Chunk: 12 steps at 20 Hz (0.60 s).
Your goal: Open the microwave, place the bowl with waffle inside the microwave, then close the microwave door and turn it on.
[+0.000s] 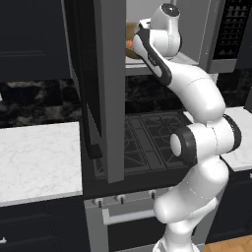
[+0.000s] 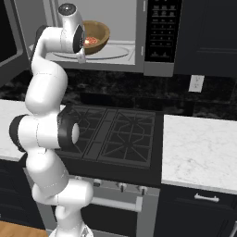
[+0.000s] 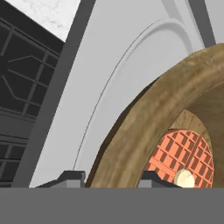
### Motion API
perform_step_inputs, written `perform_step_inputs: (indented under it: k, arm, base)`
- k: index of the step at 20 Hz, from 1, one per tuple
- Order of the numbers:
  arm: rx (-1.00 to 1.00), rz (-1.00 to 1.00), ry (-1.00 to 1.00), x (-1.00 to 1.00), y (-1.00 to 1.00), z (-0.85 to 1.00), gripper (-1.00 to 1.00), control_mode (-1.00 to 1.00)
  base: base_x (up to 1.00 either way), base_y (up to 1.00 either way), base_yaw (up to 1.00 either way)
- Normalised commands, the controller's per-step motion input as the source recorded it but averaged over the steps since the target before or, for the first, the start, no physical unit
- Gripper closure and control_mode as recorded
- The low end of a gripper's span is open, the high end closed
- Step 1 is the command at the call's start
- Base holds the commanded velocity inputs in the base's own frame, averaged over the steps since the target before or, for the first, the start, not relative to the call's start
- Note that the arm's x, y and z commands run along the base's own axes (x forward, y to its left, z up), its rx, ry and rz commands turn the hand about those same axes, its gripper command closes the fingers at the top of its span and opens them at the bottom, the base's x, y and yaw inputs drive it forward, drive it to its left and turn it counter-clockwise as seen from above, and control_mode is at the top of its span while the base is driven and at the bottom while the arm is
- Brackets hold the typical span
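Gripper (image 3: pixel 111 178) is straddling the near rim of the bowl with waffle (image 3: pixel 144 127), one finger outside the wall, one inside, pinching the rim between them. Bowl is sitting inside the microwave (image 2: pixel 132 55) on the pale turntable, its body lying ahead of the gripper. Microwave door (image 1: pixel 101 88) is standing swung open behind and to the side; carrying the held bowl farther in looks next

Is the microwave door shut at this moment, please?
No, the microwave door stands swung wide open to the left, and the bowl with waffle sits on the turntable inside the microwave.
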Motion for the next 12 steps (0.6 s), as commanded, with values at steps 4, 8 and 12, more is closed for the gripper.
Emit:
perform_step_inputs:
  k: [4, 8, 12]
  arm:
    - [0.0, 0.0, 0.02, 0.93, 0.0, -0.02, 1.0, -1.0]
    - [0.0, 0.0, 0.0, 0.36, 0.0, -0.18, 1.0, -1.0]
    - [0.0, -0.03, 0.0, 0.09, 0.0, -0.37, 1.0, -1.0]
  base:
    - [0.0, 0.0, 0.0]
    - [0.0, 0.0, 0.0]
    - [0.0, 0.0, 0.0]
